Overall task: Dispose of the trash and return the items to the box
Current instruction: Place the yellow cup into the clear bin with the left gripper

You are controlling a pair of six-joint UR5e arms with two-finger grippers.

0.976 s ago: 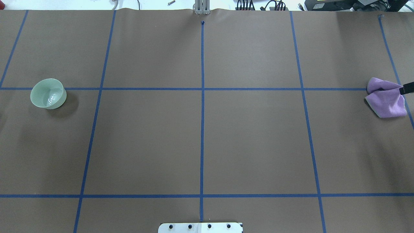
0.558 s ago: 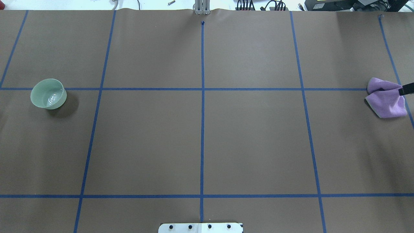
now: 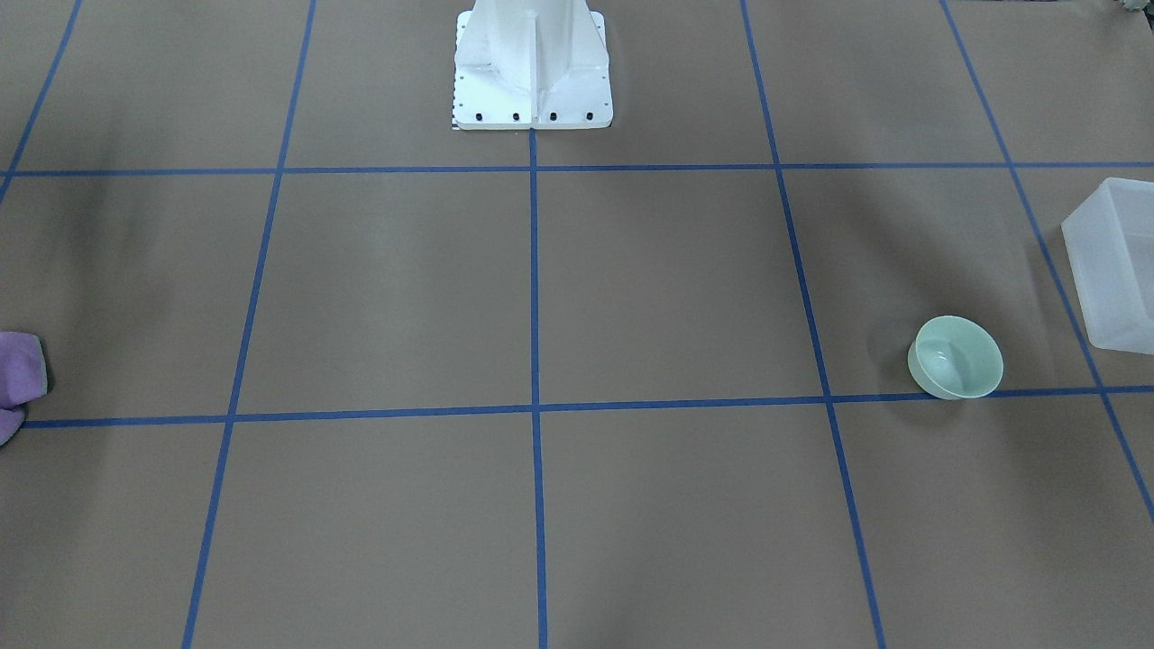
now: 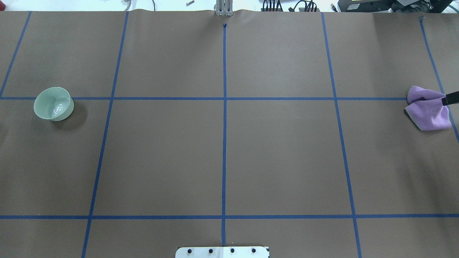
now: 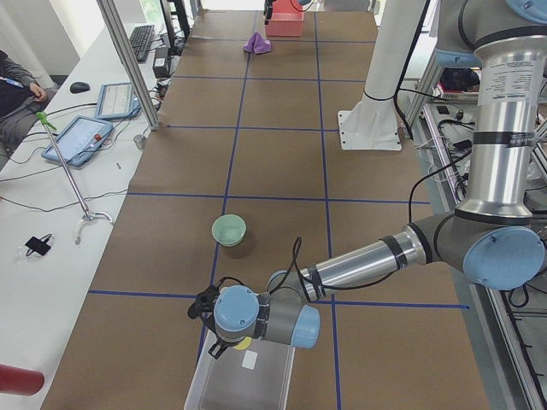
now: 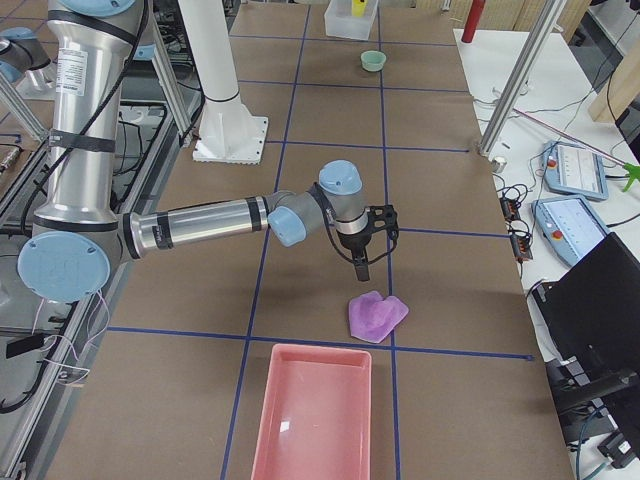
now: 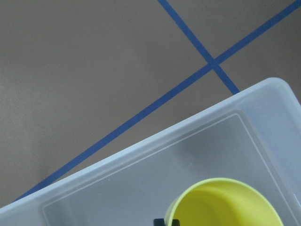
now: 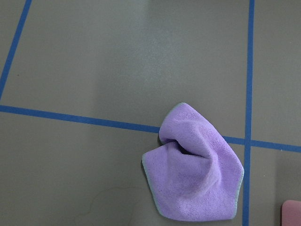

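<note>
The yellow cup [image 7: 225, 202] hangs over the frosted box [image 7: 141, 160], with a black fingertip [image 7: 165, 221] at its rim. My left gripper [image 5: 218, 329] is shut on it above the box [image 5: 244, 380] at the table's left end. The mint bowl [image 4: 53, 104] stands upright on the table, apart from the box [image 3: 1113, 261]. My right gripper [image 6: 365, 262] hovers above the purple cloth [image 6: 376, 316]. Only one fingertip [image 4: 451, 98] shows overhead, by the cloth [image 4: 428, 109]. The right gripper is open.
A pink tray [image 6: 312, 410] lies just beyond the cloth at the table's right end. The white robot base [image 3: 532, 63] stands at the table's middle edge. Blue tape lines mark a grid on the brown table cover.
</note>
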